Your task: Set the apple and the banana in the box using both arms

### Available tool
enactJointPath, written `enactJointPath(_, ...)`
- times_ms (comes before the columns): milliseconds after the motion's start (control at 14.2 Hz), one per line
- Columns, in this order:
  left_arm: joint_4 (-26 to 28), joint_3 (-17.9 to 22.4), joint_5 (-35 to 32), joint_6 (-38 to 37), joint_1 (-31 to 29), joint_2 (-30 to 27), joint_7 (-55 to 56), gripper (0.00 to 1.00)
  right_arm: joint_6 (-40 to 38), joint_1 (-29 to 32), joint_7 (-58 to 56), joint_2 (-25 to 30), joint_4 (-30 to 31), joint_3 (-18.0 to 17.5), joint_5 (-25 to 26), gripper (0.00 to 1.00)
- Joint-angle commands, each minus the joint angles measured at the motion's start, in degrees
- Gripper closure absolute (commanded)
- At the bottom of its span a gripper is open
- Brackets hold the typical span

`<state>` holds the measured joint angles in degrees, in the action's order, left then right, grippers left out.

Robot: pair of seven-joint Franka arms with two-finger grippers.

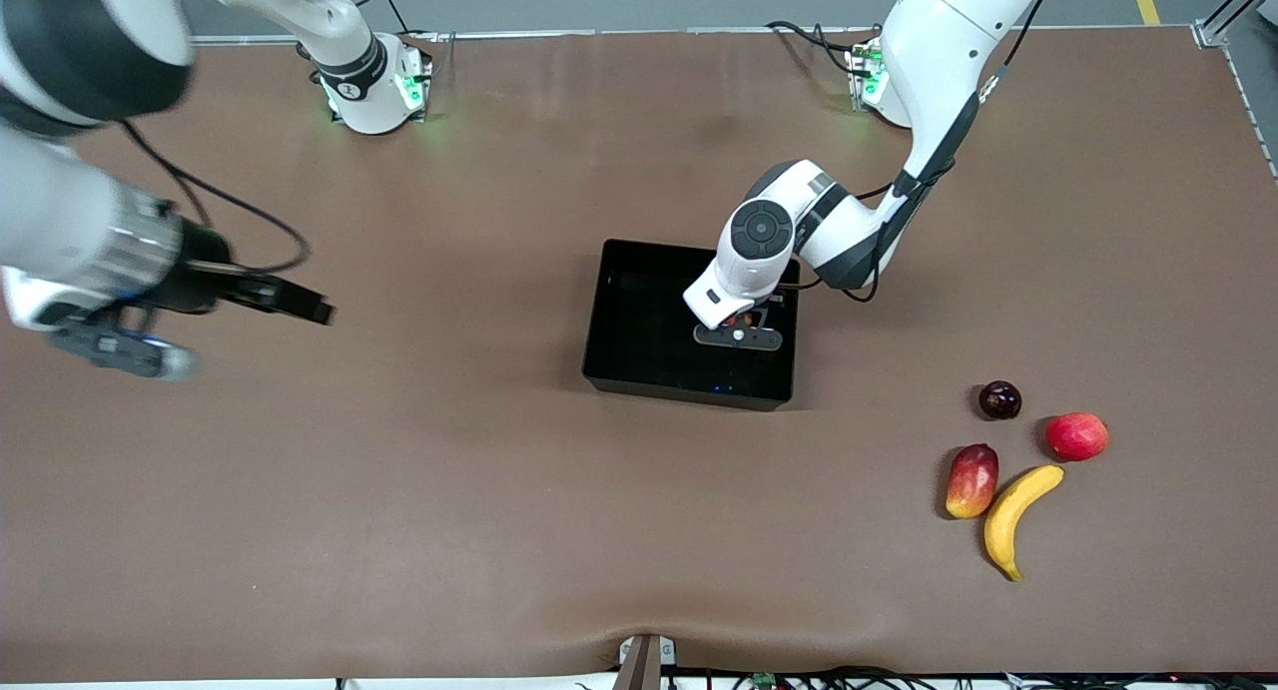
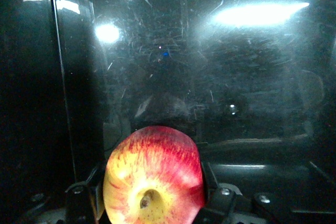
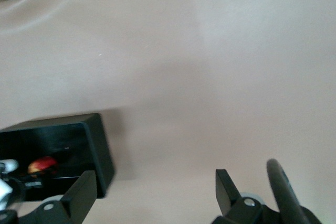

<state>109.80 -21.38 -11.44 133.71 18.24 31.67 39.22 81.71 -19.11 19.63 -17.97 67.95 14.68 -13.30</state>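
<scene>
The left gripper (image 1: 737,323) holds the apple (image 2: 153,178) over the box (image 1: 619,316), near its wall. The right gripper (image 3: 155,190), wide open, moves over bare table (image 1: 449,490) beside the box.

Apple (image 2: 154,179) cut off by edge; right claw (image 1: 120,345) blurred.

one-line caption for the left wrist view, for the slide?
Left tool holds the apple between its fingers over the scratched glossy floor of the black box.
</scene>
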Motion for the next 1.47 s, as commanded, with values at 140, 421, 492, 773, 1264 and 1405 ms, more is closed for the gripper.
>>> enactJointPath(140, 0.5, 0.1, -1.4, 0.9, 0.2, -0.3, 2.6, 0.83, -0.6, 3.1, -13.3, 5.8, 4.6, -0.3, 8.0, 0.00)
enactJointPath(421, 0.2, 0.1, -1.4, 0.2, 0.2, -0.9, 3.3, 0.00, 6.5, 5.2, -15.0, 14.4, 18.1, -0.3, 12.5, 0.00)
enactJointPath(492, 0.1, 0.1, -1.4, -0.1, 0.0, -1.4, 3.2, 0.00, 8.8, 6.0, -17.8, 16.5, 21.8, -0.3, 12.5, 0.00)
enactJointPath(773, -1.8, 0.1, -1.4, -4.4, -0.9, -5.3, 2.8, 0.00, 11.0, 10.4, -20.8, 18.4, 25.9, -0.3, 12.0, 0.00)
enactJointPath(1264, -11.9, 0.5, -1.4, -17.3, -7.3, -8.1, -4.7, 0.00, 16.8, 11.9, -25.1, 17.9, 24.6, -0.3, 10.7, 0.00)
enactJointPath(1405, -11.9, 0.5, -1.5, -17.3, -12.2, -8.3, -13.0, 0.00, 18.0, 11.8, -25.1, 17.9, 24.6, -0.4, 10.7, 0.00)
